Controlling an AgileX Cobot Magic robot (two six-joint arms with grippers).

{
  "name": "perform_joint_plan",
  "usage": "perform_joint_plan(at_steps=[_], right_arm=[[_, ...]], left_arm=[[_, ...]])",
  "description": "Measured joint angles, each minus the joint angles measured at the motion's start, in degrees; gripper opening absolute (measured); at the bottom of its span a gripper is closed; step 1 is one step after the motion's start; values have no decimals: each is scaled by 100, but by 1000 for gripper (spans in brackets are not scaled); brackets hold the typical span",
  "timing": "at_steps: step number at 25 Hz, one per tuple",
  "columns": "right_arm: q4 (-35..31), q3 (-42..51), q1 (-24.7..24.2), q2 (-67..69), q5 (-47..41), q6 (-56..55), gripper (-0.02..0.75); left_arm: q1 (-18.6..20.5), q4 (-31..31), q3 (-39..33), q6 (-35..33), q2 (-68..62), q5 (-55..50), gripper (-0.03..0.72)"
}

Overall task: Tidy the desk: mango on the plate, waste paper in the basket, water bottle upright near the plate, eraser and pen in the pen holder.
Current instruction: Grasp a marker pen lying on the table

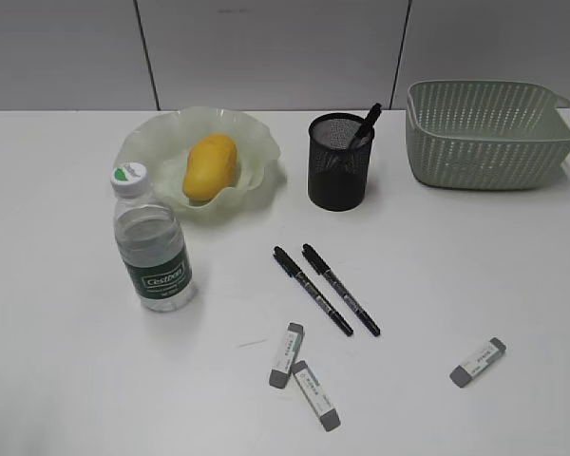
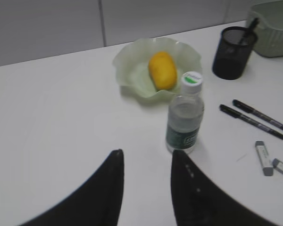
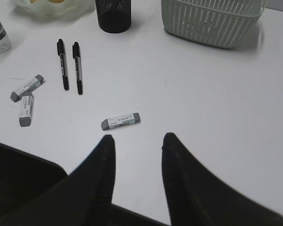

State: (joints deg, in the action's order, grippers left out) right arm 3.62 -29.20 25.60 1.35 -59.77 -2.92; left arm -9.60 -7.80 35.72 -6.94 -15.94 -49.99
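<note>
On the smooth white desk (image 1: 475,275), the clear plastic bottle (image 1: 152,242) stands furthest left. It is upright, its ribbed wall wrapped in a dark green label with white lettering and topped by a white-and-green cap, just in front of the plate. The plate (image 1: 256,142) is a translucent pale-green dish with a wavy, ruffled rim. The mango (image 1: 210,167) lies in it, smooth and yellow-orange, its long axis tilted from near-left to far-right.

Right of the plate stands the holder (image 1: 339,161), a black mesh cylinder with one black pen (image 1: 365,123) leaning out of it toward the right. In front of it two more black pens lie side by side on the desk, close and roughly parallel: the left pen (image 1: 312,290) and the right pen (image 1: 340,289) both run from far-left to near-right.

Below them lie two grey-and-white block erasers, near each other at one end: the left eraser (image 1: 286,354) is nearly lengthwise to the camera, and the middle eraser (image 1: 316,394) slants to the near right. A third eraser (image 1: 478,362) lies well apart on the right, angled up to the right. The basket (image 1: 489,133), a pale grey-green rectangle with perforated woven-pattern sides and handle cut-outs, sits at the far right.

The left gripper (image 2: 146,162) hangs above bare desk near the bottle, its dark jaws partly apart and holding nothing. The right gripper (image 3: 134,143) hovers well above the desk, short of the third eraser, jaws partly apart and empty.
</note>
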Motion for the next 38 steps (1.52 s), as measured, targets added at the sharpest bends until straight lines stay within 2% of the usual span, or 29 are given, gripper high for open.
perform_joint_plan(at_steps=[2, 5, 8, 11, 12, 14, 16, 17, 19, 22, 25, 27, 31, 38], right_arm=[[0, 0, 0, -19, 0, 4, 279], [0, 0, 0, -19, 0, 4, 279], [0, 0, 0, -19, 0, 6, 278], [0, 0, 0, -19, 0, 11, 277], [5, 0, 0, -19, 0, 11, 277], [5, 0, 0, -19, 0, 11, 276], [5, 0, 0, -19, 0, 12, 272], [5, 0, 0, -19, 0, 12, 269], [5, 0, 0, -19, 6, 17, 268], [5, 0, 0, -19, 6, 17, 268], [5, 0, 0, -19, 6, 17, 267], [5, 0, 0, -19, 6, 17, 265], [5, 0, 0, -19, 6, 17, 262], [5, 0, 0, -19, 6, 17, 258]], left_arm=[[10, -567, 239, -635, -653, 250, 255], [-41, -1246, 674, -1187, -1724, 648, 246], [-401, -1682, 1149, -1495, -2868, 934, 244], [-1415, -1707, 1568, -1510, -3977, 1246, 241], [-1928, -1584, 1680, -1343, -4237, 1448, 241], [-3029, -979, 1890, -644, -4924, 1863, 241], [-3909, -16, 2189, 495, -5691, 2089, 241], [-4277, 503, 2404, 995, -6154, 2084, 243], [-4710, 1163, 2925, 1894, -7035, 1957, 272], [-4852, 1327, 3773, 2495, -8315, 1708, 388], [-4709, 1331, 4529, 3306, -9243, 1485, 486], [-4502, 1403, 4890, 4044, -9718, 1345, 486], [-4158, 1875, 5324, 5362, -10437, 981, 405], [-4103, 2760, 5520, 7313, -10958, 634, 372]])
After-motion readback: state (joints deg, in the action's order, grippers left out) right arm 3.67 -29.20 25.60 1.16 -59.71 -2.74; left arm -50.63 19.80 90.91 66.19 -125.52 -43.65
